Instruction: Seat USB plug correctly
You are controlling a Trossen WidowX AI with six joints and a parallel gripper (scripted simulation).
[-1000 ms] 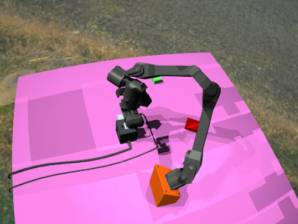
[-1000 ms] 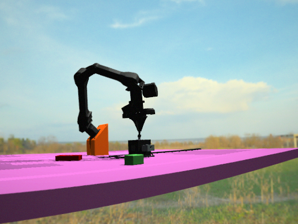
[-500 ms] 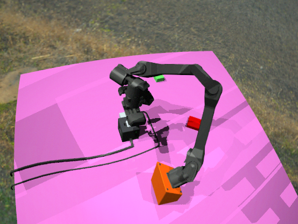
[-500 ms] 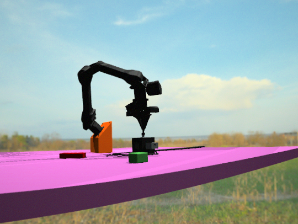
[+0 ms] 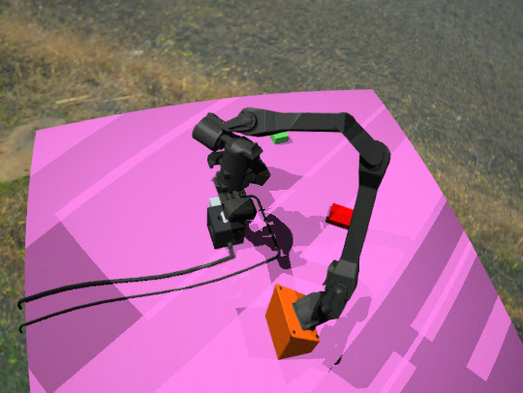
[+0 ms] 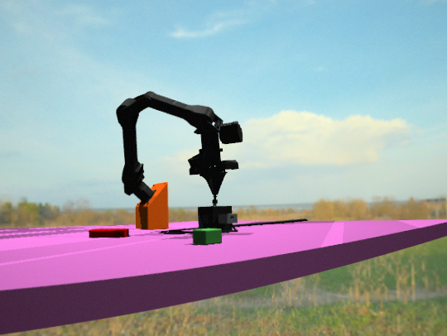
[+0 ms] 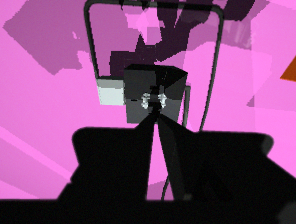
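Observation:
The black power cube [image 5: 224,233] [image 6: 213,216] [image 7: 145,85] stands near the middle of the pink table [image 5: 111,165] [image 6: 298,242]. My gripper [image 5: 231,212] [image 6: 214,198] [image 7: 155,117] points straight down over the cube's top and is shut on the USB plug [image 6: 214,202], a thin dark piece at the fingertips. The plug's lower end meets the cube's top; I cannot tell how deep it sits. In the wrist view, silvery socket parts [image 7: 152,100] show just beyond the fingertips. The thin cable [image 5: 269,232] from the pale block at the cube's back side loops to the right of the cube.
Two black cables [image 5: 121,281] run from the cube to the table's left edge. A green block [image 5: 279,137] [image 6: 207,236] lies behind the cube, a red block [image 5: 340,214] [image 6: 108,232] to the right. The arm's orange base [image 5: 288,324] [image 6: 155,207] stands in front.

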